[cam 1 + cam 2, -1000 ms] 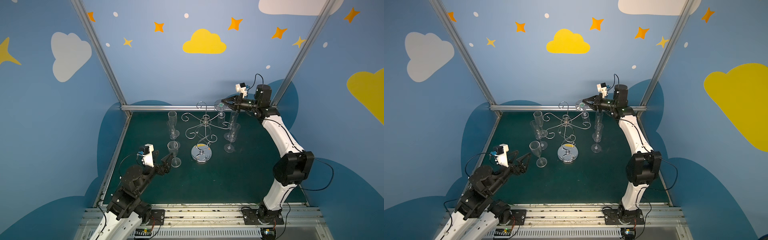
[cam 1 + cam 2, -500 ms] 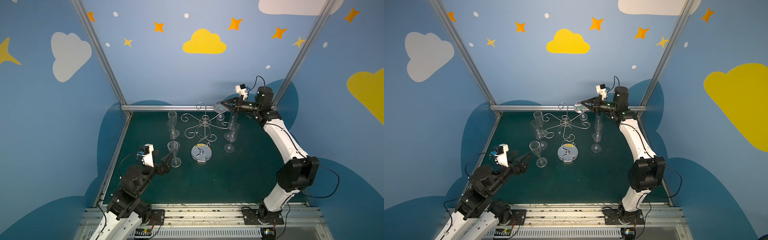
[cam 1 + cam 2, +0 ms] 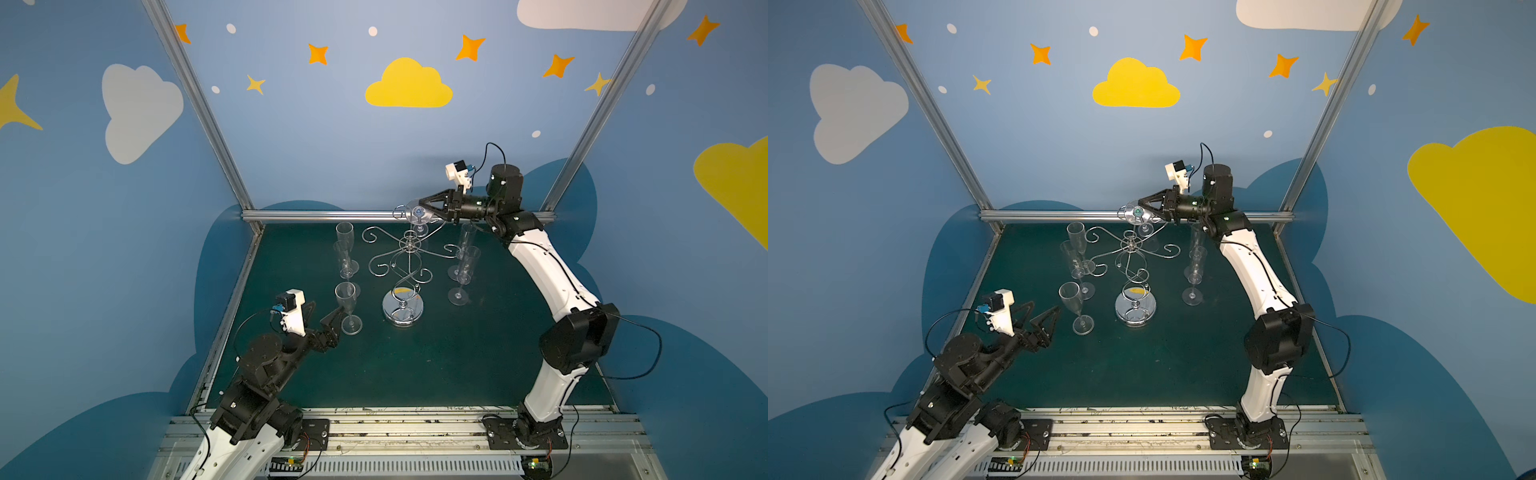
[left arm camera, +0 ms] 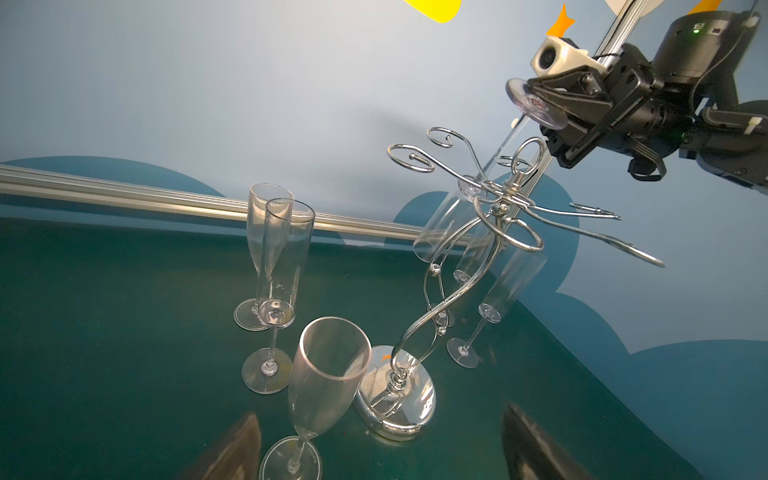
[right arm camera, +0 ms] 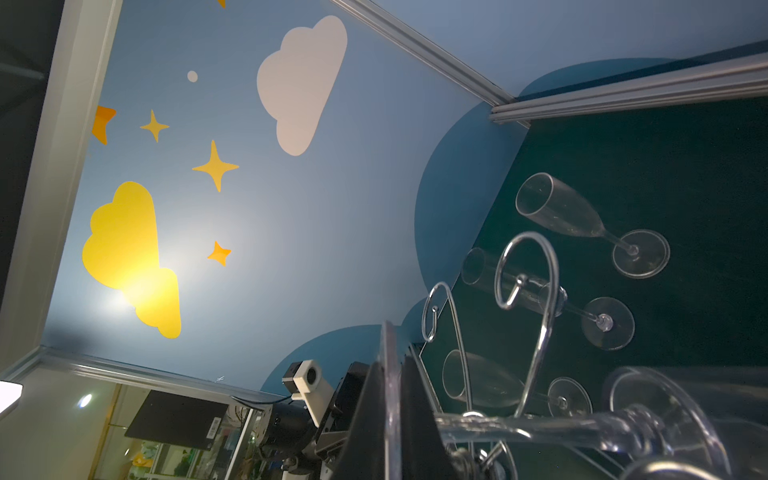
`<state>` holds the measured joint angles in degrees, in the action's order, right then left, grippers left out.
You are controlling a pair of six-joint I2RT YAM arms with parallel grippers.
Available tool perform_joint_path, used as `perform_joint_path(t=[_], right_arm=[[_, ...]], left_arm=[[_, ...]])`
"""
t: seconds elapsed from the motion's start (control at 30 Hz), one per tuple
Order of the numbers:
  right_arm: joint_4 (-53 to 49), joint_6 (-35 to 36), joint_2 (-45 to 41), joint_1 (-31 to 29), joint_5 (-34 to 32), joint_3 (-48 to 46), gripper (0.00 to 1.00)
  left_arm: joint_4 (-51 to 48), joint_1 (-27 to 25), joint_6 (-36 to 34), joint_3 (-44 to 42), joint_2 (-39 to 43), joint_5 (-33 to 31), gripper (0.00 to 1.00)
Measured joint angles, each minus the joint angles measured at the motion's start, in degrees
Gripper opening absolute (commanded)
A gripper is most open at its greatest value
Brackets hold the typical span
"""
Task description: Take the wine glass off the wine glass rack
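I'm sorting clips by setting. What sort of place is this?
Probably a robot lab test cell: aluminium frame, painted cloud walls, and robot arms bolted to a rail.

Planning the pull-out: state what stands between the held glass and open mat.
The wine glass, its foot in the right gripper, hangs with its bowl below the scroll arms of the wine glass rack; those curls flank the glass stem.

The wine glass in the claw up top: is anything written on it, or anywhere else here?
Readable words or numbers: none.
Foot of the wine glass, held in the shut right gripper: a small blue-green triangle sign, too small to read.
Black panel in the right wrist view: a white sticker, too blurred to read.
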<state>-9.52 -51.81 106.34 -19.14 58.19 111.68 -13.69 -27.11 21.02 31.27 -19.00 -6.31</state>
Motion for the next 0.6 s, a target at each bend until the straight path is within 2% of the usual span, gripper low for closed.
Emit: perform_joint_path(t=[0.4, 0.6], right_arm=[[-13.33, 15.67, 8.07, 1.44, -5.44, 19.91, 0.0], [-16.28, 28.48, 5.46, 1.44, -10.19, 21.88, 0.0]], left_arm=[[-2.21, 0.0, 0.04, 0.57, 1.81, -0.57, 0.9], [-3.56, 0.0, 1.22, 4.44, 1.09, -0.07, 0.9]])
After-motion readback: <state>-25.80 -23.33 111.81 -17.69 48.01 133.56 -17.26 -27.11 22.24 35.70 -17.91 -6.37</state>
